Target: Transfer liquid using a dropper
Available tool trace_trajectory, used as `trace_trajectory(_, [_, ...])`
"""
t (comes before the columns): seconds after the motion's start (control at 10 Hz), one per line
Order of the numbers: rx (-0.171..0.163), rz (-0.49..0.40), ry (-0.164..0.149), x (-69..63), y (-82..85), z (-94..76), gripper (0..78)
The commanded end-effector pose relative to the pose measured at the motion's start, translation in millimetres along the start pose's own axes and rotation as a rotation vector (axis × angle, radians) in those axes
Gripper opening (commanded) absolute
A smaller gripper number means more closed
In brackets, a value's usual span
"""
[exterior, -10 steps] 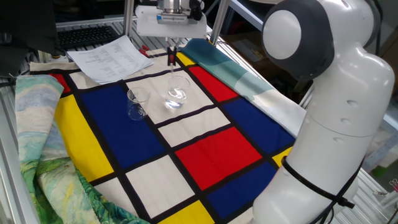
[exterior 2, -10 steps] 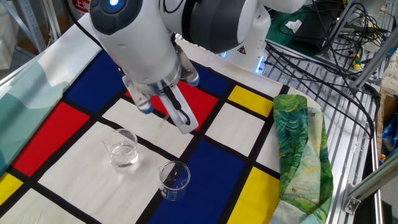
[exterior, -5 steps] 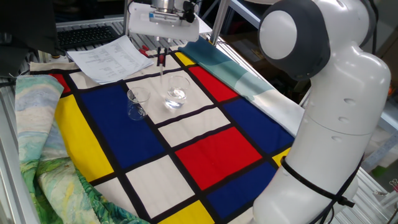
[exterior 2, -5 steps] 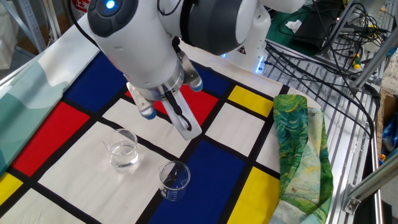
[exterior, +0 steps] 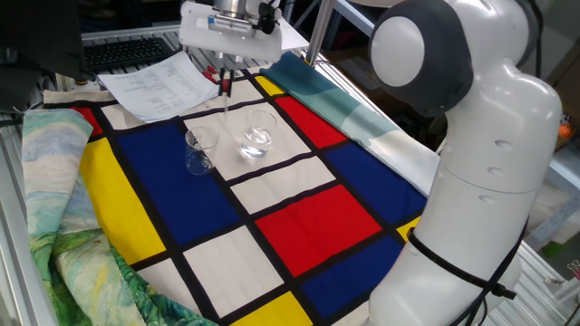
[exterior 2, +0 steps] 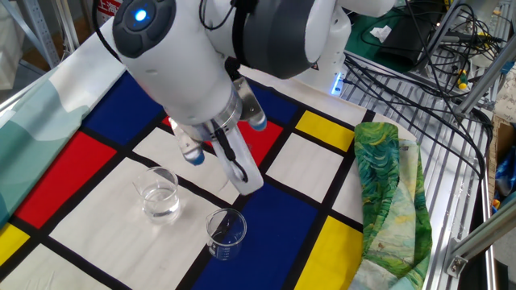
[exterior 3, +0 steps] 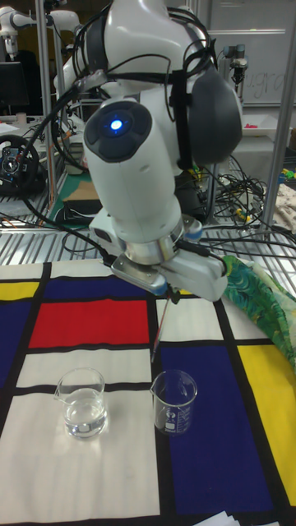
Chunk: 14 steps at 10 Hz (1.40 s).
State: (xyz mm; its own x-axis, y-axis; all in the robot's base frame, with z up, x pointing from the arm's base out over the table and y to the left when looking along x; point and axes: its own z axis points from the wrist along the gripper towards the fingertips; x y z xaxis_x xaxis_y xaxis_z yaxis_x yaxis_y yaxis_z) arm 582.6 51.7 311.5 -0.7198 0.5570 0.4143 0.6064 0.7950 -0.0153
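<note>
White plastic forms the gripper (exterior: 225,71), whose fingers pinch the red rubber bulb of the dropper (exterior: 224,91) near the top centre of one fixed view. Its clear slim tube hangs down, tip in the air between the beaker (exterior 3: 174,402) and the glass (exterior 3: 81,401); in the tall fixed view the tip sits just above the beaker's left rim. From the other fixed view the dropper is almost wholly hidden behind the gripper body. Printed graduation marks run down the beaker's wall, too small to read. It is a straight cylinder with a pour lip; the glass is rounder and holds a fair depth of clear liquid (exterior 3: 85,422), its surface visible. Both stand upright on a smooth cloth (exterior: 308,217) of red, blue, yellow and white blocks edged in black. Printed sheets (exterior: 159,83) lie at the upper left, their text unreadable.
</note>
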Motion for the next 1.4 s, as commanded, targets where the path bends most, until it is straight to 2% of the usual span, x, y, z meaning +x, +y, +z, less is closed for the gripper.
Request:
trace_trajectory(0.1, [-0.067,0.019,0.015,-6.5,13.4,6.2,1.3])
trace_trajectory(0.2, [-0.088,0.022,0.013,-9.7,16.5,9.5,1.3])
trace_trajectory(0.5, [-0.098,0.026,0.009,-22.8,28.1,23.5,1.3])
trace_trajectory(0.9, [-0.106,0.031,0.016,-28.4,34.4,40.8,1.3])
trace_trajectory(1.3, [-0.103,0.013,0.005,-33.3,28.9,57.0,1.3])
trace_trajectory(1.4, [-0.104,0.005,0.001,-37.3,24.3,66.0,1.3])
